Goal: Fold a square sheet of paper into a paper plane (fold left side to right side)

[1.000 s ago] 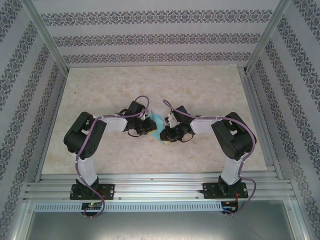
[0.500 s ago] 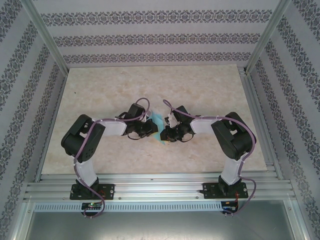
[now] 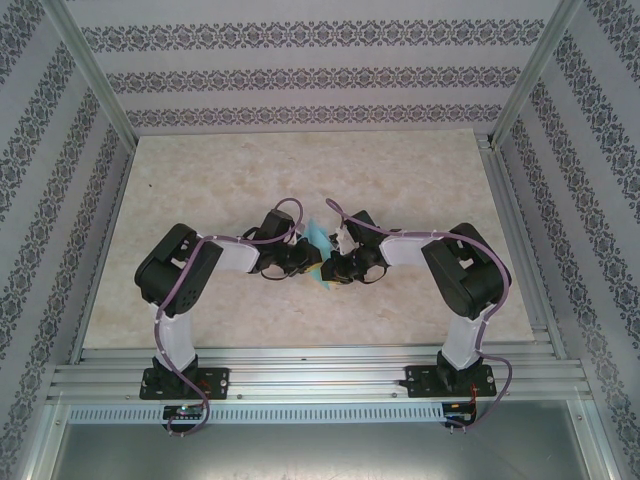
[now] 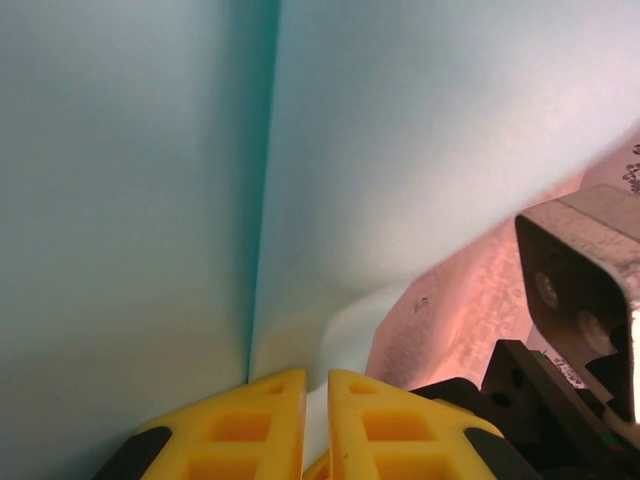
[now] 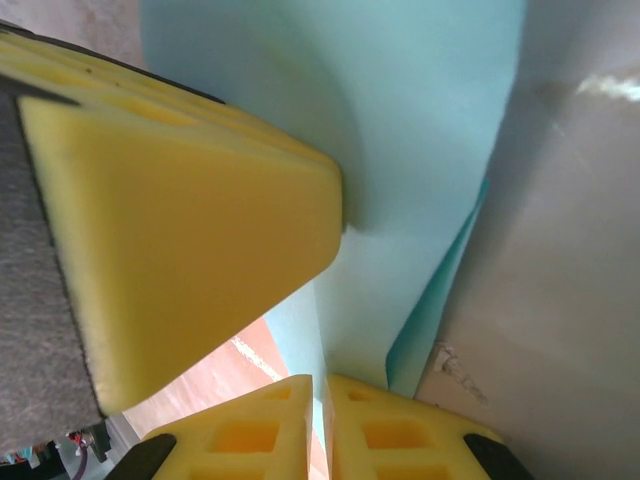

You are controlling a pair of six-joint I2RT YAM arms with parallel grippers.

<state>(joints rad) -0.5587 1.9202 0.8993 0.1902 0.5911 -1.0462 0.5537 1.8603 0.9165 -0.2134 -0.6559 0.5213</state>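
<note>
The turquoise sheet of paper (image 3: pixel 318 243) is held at the table top between my two grippers at the middle. My left gripper (image 3: pixel 308 262) is on its left and my right gripper (image 3: pixel 332 268) on its right, almost touching. In the left wrist view the paper (image 4: pixel 400 150) shows a lengthwise crease, and the left gripper (image 4: pixel 317 378) is shut on a paper edge. From the right wrist, the right gripper (image 5: pixel 320 382) is shut on the folded paper (image 5: pixel 430 130), with a left finger (image 5: pixel 180 200) pressed against the sheet. The grippers hide too much to tell whether it has a paper plane's shape.
The beige marbled table (image 3: pixel 400 180) is walled by patterned panels at the back and sides, with aluminium rails along the near edge. The right gripper's grey body (image 4: pixel 585 270) sits close beside the left fingers.
The left arm has swung right, bringing its gripper closer to the right gripper, so the paper between them is narrower. The right arm has hardly moved.
</note>
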